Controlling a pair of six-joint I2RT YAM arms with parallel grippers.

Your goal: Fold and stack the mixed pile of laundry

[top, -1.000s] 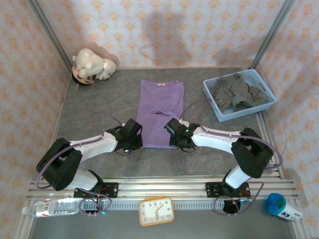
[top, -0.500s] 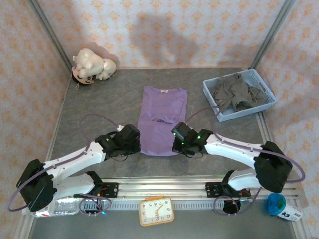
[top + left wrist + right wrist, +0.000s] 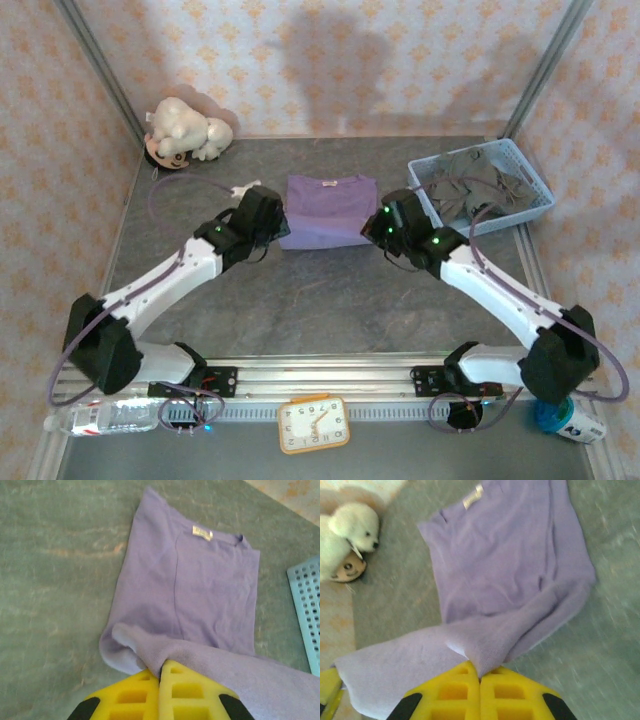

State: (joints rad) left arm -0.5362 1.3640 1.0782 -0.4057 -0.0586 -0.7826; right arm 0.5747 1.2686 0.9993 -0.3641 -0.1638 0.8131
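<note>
The lilac-purple shirt (image 3: 322, 210) lies doubled over at the middle back of the table, collar label (image 3: 202, 532) toward the far wall. My left gripper (image 3: 268, 222) is shut on the shirt's hem corner (image 3: 150, 652) at the left. My right gripper (image 3: 381, 226) is shut on the other hem corner (image 3: 487, 655) at the right. Both hold the hem lifted over the lower half of the shirt (image 3: 495, 560). The dark grey-olive shirt (image 3: 480, 185) sits crumpled in the basket.
A light blue lattice basket (image 3: 527, 215) stands at the back right, its edge showing in the left wrist view (image 3: 306, 615). A white plush toy (image 3: 185, 132) lies in the back left corner, also in the right wrist view (image 3: 345, 535). Clock (image 3: 313, 424) and bottles sit below the rail.
Both arms have swung from the near edge of the shirt toward the back, carrying the hem with them, so the shirt has gone from full length to folded in half.
</note>
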